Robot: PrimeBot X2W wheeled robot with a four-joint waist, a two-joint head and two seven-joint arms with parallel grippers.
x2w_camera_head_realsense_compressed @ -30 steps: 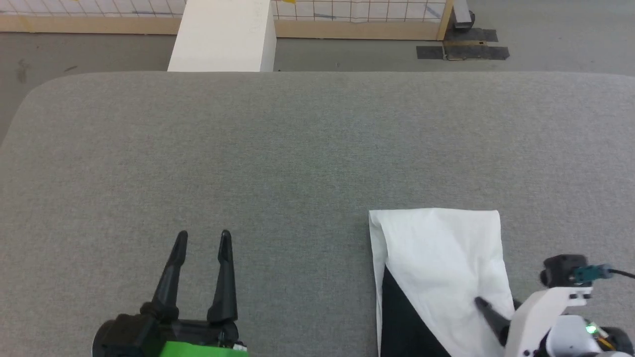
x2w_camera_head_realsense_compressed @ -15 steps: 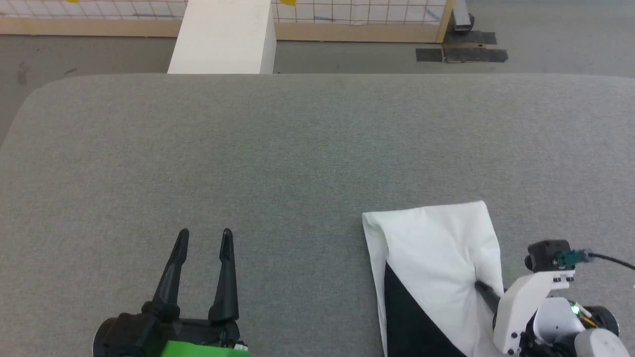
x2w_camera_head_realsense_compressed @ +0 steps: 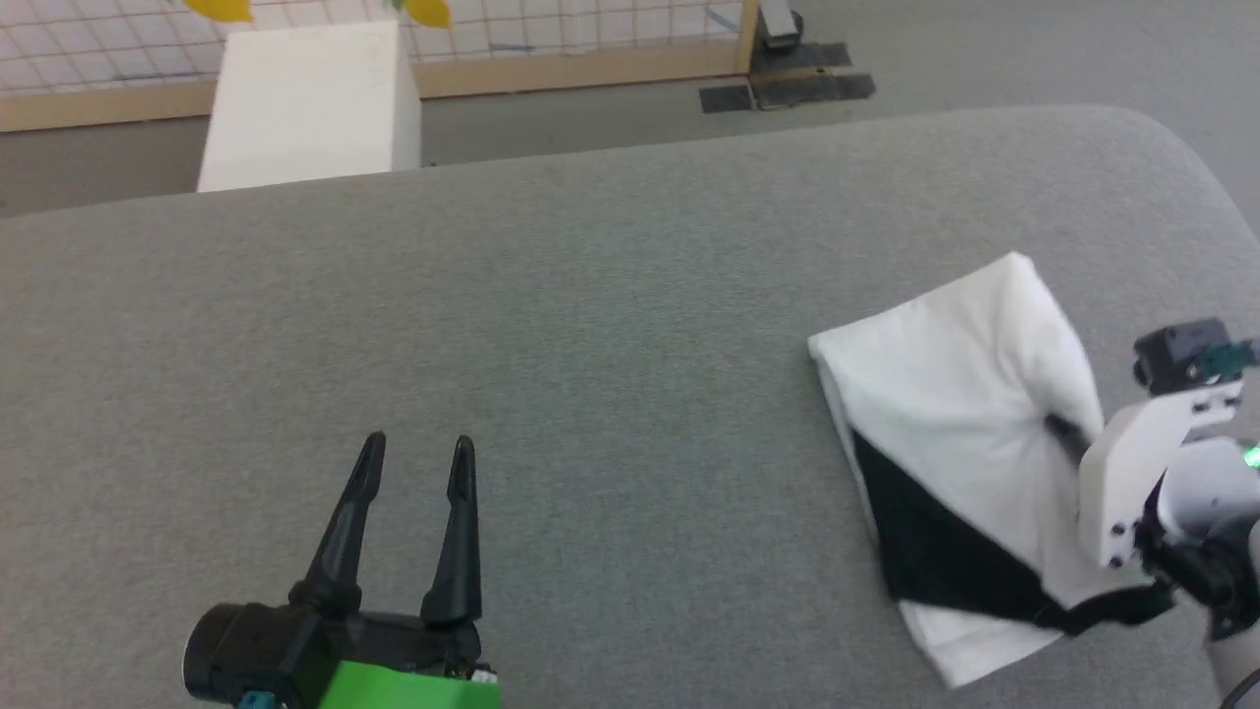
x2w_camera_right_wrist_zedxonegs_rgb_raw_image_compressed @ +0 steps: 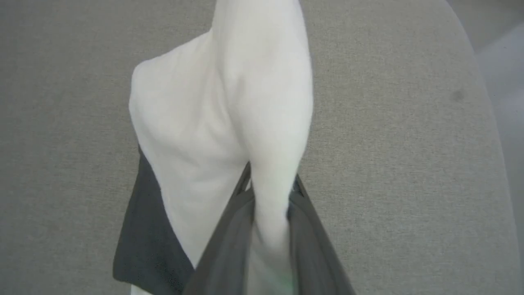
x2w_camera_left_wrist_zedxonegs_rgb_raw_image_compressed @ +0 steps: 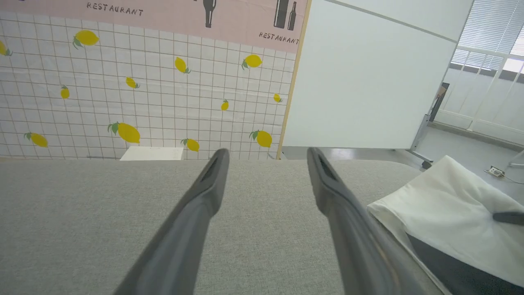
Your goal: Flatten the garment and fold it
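Right pincer (x2w_camera_right_wrist_zedxonegs_rgb_raw_image_compressed: pixel 270 184) pinches the garment (x2w_camera_head_realsense_compressed: pixel 955 394) by the bench (x2w_camera_head_realsense_compressed: pixel 591 295) right edge; left pincer (x2w_camera_head_realsense_compressed: pixel 413 448) spread wide, open bench all around.

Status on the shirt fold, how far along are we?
Not done yet: the garment lies mostly folded into a compact packet, white with a black sleeve panel showing, on the grey surface. In hand: the right claw is shut on a raised ridge of white cloth. The left claw hangs open, apart from it. Left: probably set that ridge down flat and let go.
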